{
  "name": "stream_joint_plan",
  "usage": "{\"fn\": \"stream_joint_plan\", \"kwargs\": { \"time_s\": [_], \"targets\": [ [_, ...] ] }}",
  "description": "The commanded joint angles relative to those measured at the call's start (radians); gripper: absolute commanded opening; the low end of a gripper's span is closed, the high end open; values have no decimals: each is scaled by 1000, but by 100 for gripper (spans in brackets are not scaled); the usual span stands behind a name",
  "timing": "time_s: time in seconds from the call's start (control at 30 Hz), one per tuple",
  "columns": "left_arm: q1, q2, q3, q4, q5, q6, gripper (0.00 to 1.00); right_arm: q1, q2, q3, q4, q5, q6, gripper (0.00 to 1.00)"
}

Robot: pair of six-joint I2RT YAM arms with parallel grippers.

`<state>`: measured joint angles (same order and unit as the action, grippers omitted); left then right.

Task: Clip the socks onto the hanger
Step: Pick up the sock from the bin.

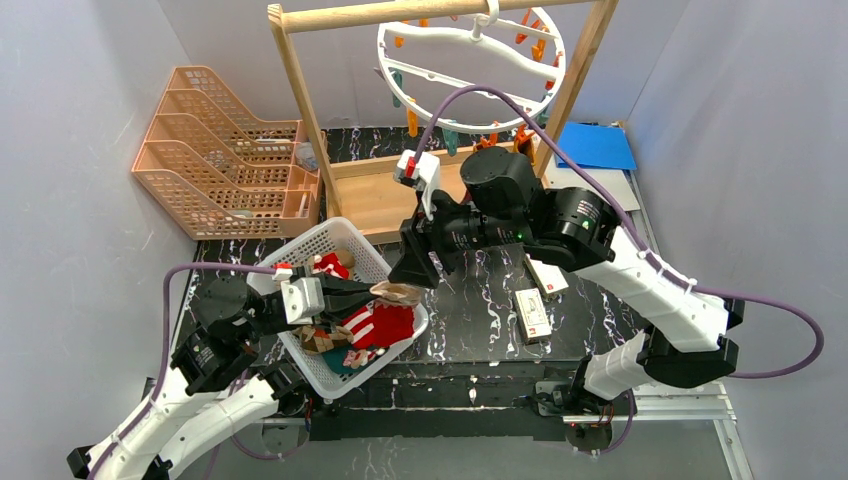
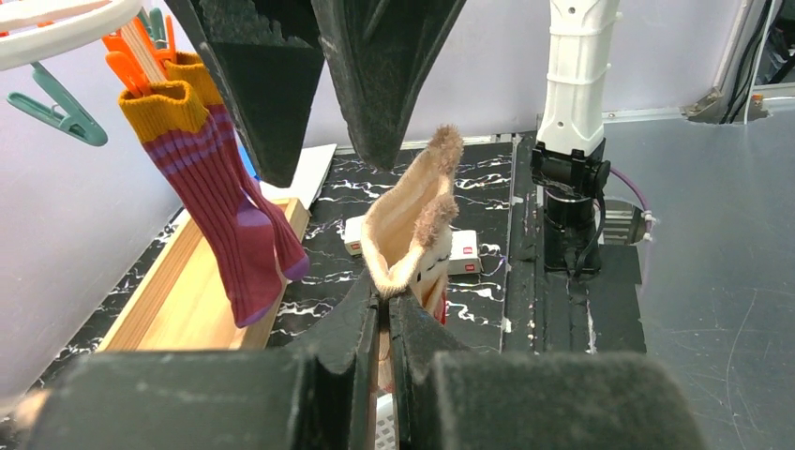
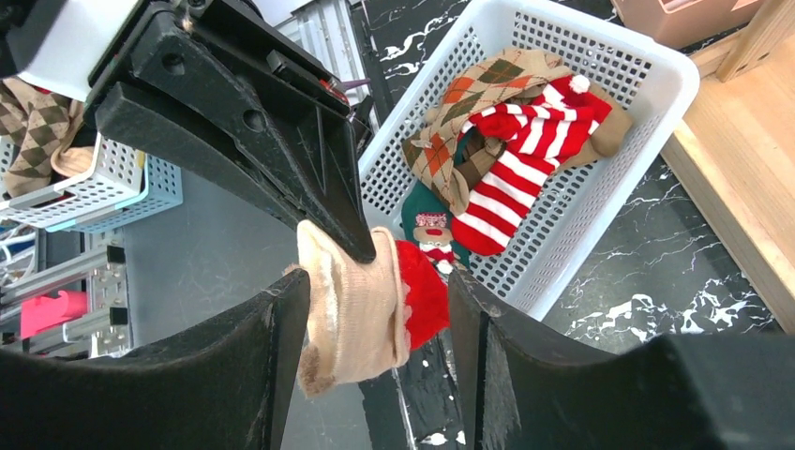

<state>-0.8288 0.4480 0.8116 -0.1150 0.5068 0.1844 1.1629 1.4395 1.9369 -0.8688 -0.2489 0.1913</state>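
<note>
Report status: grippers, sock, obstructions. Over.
Left gripper shut on beige sock. Right gripper open, straddling it. Maroon socks clipped on hanger. Nothing blocking.

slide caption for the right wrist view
Left gripper pinches a beige sock between the open jaws of the right gripper, near the white basket.

A peach file tray (image 1: 215,150) and a blue sheet (image 1: 597,146) flank the wooden rack (image 1: 301,95).

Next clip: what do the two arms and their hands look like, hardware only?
The left arm and right arm have white shell links between black cylindrical joints. A purple cable loops along each. Each wrist carries a white camera block with small red marks. The left hand and right hand each have two black, wedge-shaped fingers with a rough matte surface.
</note>
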Motion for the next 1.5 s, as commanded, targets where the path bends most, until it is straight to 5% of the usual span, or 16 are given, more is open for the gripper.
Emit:
{"fn": "stream_joint_plan", "kwargs": {
  "time_s": [0.0,0.83,1.03,1.1,1.23,1.47],
  "targets": [
    [-4,-5,43,3,-11,15,0,11,22,61,-40,-5,-8,63],
    [-4,-19,44,3,-46,-7,0,47,69,71,-98,2,-11,44],
    [-4,-23,42,1,-53,-10,0,49,55,67,-75,80,-2,9],
    [-3,-26,35,0,-62,-15,8,49,45,66,-57,122,14,1],
    [-3,-35,22,1,-97,-22,41,49,26,46,-14,199,51,1],
    [-4,-30,7,31,-179,-59,49,48,4,-17,97,353,134,1]
  ]
}}
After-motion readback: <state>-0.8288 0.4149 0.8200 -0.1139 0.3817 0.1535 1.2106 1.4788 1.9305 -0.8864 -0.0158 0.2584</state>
